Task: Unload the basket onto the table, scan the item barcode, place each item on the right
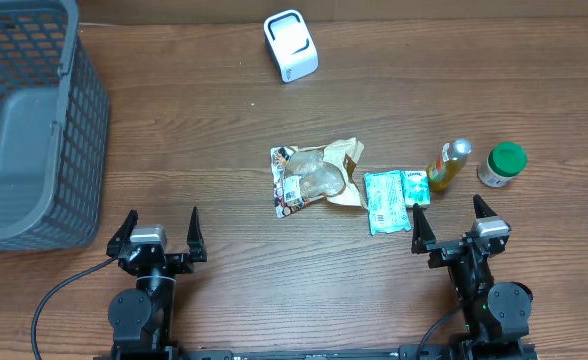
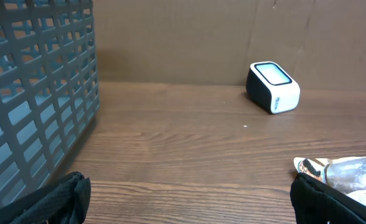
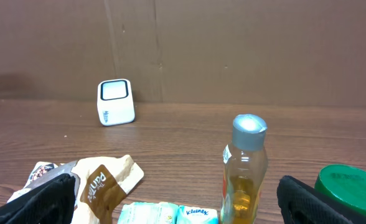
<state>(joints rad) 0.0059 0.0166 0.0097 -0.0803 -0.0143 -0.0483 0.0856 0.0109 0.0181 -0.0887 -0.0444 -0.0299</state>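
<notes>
The basket (image 1: 86,130) is cut off at the edge. There is one scanner (image 1: 290,45), one snack bag (image 1: 314,178), two small packs (image 1: 386,200), one bottle (image 1: 450,165) and one jar (image 1: 501,165). The left claw (image 1: 161,215) and the right claw (image 1: 447,210) stand apart, empty.

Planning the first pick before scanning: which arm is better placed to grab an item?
Likely right. The right fingers, open, stand just short of the small packs, bottle and jar; the left fingers, also open, sit by the basket, with only the snack bag in similar range.

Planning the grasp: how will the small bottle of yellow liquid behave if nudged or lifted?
The bottle stands upright, tall and narrow, so a nudge would likely tip it. Its smooth clear wall may be slippery. Holding liquid, it is probably heavy for its size.
</notes>
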